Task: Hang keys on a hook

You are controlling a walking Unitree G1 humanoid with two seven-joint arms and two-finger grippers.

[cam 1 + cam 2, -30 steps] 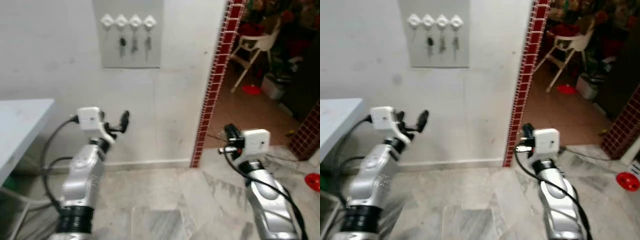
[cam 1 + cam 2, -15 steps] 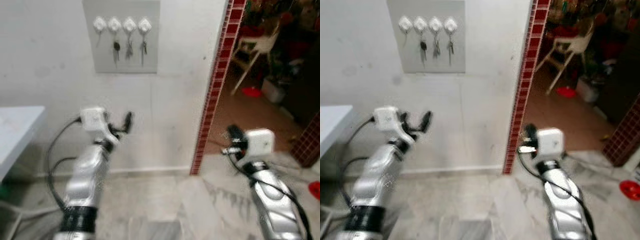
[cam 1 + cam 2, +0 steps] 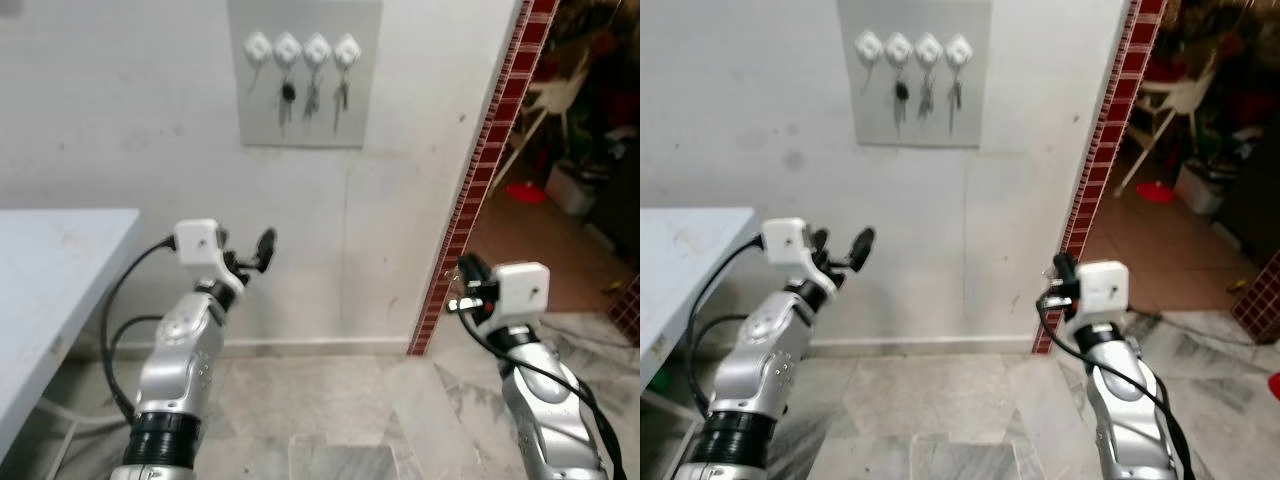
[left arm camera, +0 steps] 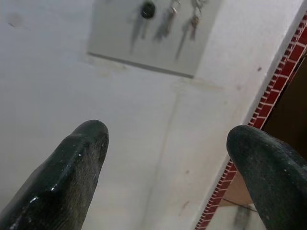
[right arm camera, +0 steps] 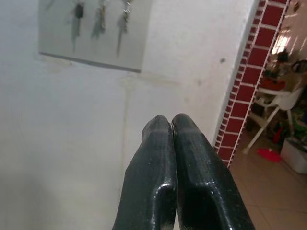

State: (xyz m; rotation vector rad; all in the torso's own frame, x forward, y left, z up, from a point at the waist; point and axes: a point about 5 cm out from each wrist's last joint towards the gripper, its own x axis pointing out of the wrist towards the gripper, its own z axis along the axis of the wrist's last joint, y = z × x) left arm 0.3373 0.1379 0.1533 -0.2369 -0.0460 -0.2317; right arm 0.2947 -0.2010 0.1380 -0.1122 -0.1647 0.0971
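I've got the grey hook board (image 3: 310,72) up on the wall: four white hooks (image 3: 302,48), with dark keys (image 3: 314,94) dangling under three. Well below it, my left gripper (image 4: 168,163) is spread wide, right gripper (image 5: 171,125) pinched together on nothing.

Hook board (image 3: 308,75) on wall ahead, three key sets (image 3: 313,95) hanging below hooks. Table (image 3: 40,280) at left. Doorway right, chair (image 3: 545,110) beyond.
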